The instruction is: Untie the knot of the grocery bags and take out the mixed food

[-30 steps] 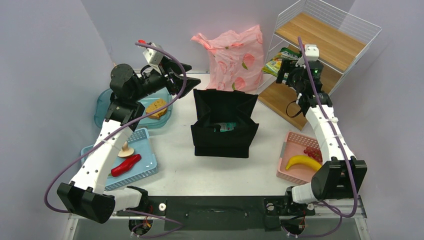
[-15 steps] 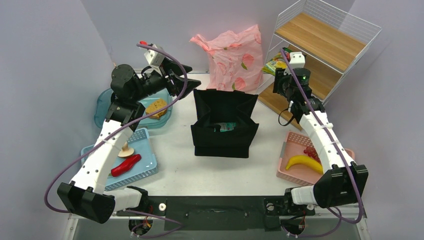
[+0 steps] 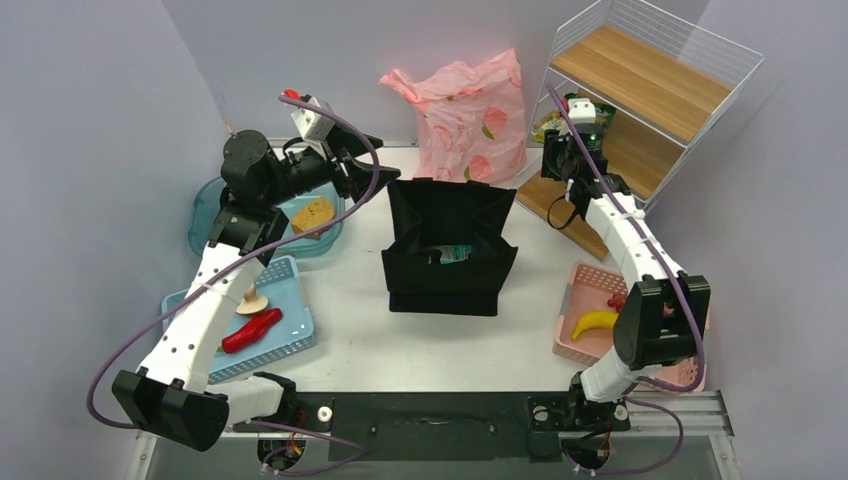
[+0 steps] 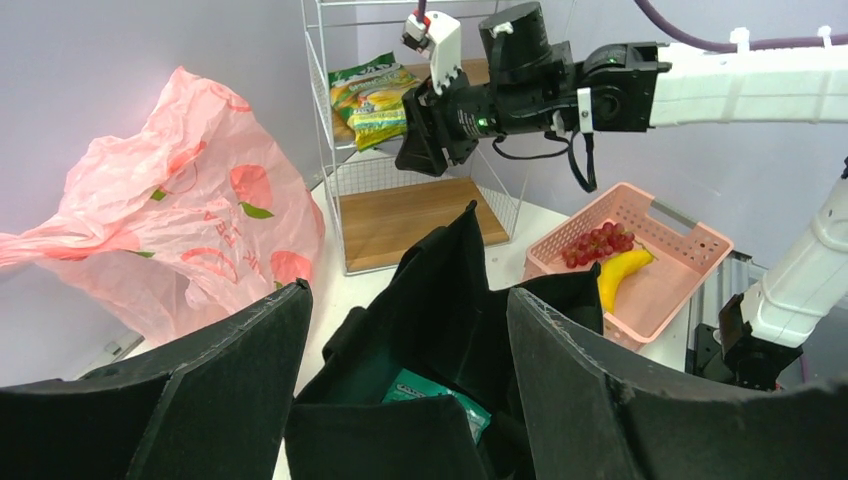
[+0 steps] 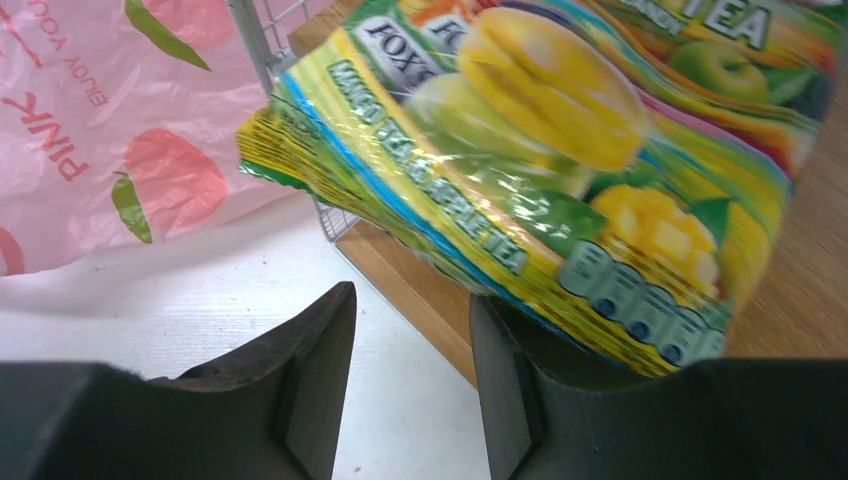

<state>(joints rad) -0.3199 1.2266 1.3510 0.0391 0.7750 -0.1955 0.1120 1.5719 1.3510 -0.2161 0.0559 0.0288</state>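
Swinging leftward since a second ago, the right arm has drawn the right tool [image 5: 412, 300] back from the wire rack [image 3: 640, 90]; its fingers have narrowed to a small gap with only bare counter [image 3: 350, 320] showing between them, gripping nothing; the yellow-green snack packet [image 5: 560, 170] lies on the rack's shelf just beyond the tips; the left tool [image 4: 405, 300] hangs wide apart and unloaded above the black tote [image 3: 450, 250]; the pink grocery bag [image 3: 470, 110] stands at the back of the counter, between tote and rack, touched by neither tool.
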